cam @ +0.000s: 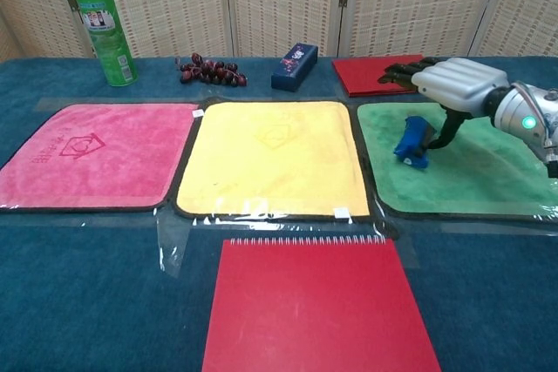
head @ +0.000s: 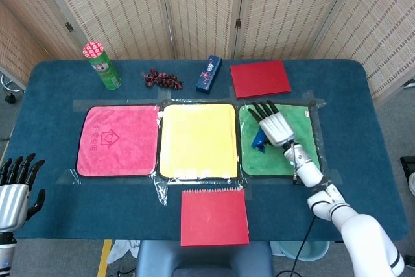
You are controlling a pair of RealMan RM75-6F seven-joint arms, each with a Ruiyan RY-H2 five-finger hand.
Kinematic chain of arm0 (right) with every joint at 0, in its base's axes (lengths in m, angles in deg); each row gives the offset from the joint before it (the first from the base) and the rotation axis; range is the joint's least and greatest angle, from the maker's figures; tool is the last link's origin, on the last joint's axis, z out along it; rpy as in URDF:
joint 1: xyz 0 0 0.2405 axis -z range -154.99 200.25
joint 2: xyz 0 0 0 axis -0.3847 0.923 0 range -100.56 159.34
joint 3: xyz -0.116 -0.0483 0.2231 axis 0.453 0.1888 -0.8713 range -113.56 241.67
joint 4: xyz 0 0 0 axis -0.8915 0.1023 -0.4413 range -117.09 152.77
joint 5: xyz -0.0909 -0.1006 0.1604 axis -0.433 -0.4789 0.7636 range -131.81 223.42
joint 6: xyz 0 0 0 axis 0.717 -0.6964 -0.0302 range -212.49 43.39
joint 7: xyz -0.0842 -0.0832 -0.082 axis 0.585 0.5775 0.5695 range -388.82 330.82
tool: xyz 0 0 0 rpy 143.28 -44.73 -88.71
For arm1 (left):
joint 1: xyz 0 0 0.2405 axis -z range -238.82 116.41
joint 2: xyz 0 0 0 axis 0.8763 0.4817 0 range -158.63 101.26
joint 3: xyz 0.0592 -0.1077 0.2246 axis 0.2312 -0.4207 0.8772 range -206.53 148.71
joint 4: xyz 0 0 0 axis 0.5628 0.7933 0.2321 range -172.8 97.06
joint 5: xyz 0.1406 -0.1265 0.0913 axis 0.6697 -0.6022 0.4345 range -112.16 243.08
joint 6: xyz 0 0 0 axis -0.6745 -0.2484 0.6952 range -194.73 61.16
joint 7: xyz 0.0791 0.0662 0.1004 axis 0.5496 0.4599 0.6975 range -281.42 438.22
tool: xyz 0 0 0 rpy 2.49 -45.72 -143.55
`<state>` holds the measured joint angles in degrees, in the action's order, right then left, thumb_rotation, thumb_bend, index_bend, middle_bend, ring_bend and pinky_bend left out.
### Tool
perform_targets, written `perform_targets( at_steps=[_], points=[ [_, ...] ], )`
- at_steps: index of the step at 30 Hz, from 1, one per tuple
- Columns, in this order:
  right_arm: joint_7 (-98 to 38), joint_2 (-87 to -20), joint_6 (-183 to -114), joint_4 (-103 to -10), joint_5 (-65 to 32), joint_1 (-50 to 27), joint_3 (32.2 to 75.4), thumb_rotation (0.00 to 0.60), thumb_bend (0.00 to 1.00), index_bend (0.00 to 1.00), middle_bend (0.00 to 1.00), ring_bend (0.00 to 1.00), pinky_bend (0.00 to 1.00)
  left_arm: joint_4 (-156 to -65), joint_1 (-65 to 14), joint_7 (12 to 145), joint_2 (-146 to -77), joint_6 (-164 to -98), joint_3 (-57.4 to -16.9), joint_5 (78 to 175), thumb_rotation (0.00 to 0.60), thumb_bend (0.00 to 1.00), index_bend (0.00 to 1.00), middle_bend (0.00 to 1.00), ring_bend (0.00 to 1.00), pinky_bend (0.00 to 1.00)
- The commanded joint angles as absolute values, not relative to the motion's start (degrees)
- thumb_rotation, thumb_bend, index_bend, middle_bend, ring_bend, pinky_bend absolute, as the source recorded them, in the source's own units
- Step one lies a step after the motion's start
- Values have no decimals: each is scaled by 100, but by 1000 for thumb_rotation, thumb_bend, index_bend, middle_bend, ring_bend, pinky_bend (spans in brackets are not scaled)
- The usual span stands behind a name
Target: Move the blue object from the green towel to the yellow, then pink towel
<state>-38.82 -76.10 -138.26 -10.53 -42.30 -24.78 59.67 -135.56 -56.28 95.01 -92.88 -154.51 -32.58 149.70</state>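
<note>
**Closing on the blue object, first transfer not begun**

My left hand [head: 14, 192] idles off the bench's near-left corner, fingers spread, empty. Plush pink towel [cam: 91, 152], yellow towel [cam: 272, 157], then green towel [cam: 471, 172]: there my right hand [cam: 449, 84] covers the smooth, oblong blue object [cam: 411, 144], thumb touching; whether it grips, I cannot tell. Next: secure, lift, carry left.

Three towels lie in a row: one pink towel [head: 118, 141], one yellow towel [head: 198, 141], one green towel [head: 305, 131]. Two red notebooks [head: 214, 216] [head: 260, 78]. One blue object [cam: 411, 143], one green can [head: 102, 65], one grape bunch [head: 162, 80], one blue box [head: 209, 74]. Two hands: right hand [head: 275, 127], left hand [head: 14, 191].
</note>
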Motion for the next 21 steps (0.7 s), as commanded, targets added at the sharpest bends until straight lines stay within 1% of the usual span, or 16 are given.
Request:
perform_targets(
  at_steps=[1, 7, 11, 15, 21],
  points=[
    [-3890, -7716, -13938, -1174, -4261, -2630, 5894, 600, 126, 0, 0, 0, 0, -13558, -5634, 9503, -9284, -15461, -3254, 14979, 600, 483, 182, 91, 83, 13],
    [-3715, -7686, -14337, -1761, -4340, -2849, 5769, 600, 126, 0, 0, 0, 0, -13537, -5666, 9451, -9255, -15475, -3256, 14935, 600, 483, 182, 91, 82, 13],
    [-3484, -7368, -14430, -2276, -4285, -2783, 5731, 600, 127, 0, 0, 0, 0, -13508, -5689, 9404, -9238, -15495, -3247, 14938, 600, 483, 182, 91, 83, 13],
    [-3215, -7008, -14292, -2544, -4149, -2647, 5752, 600, 127, 0, 0, 0, 0, -13484, -5701, 9368, -9240, -15496, -3238, 14940, 600, 482, 182, 92, 83, 13],
    [-2972, -6758, -13809, -2382, -3882, -2522, 5801, 600, 127, 0, 0, 0, 0, -13492, -5712, 9361, -9255, -15516, -3221, 14988, 600, 483, 182, 91, 82, 13]
  ],
)
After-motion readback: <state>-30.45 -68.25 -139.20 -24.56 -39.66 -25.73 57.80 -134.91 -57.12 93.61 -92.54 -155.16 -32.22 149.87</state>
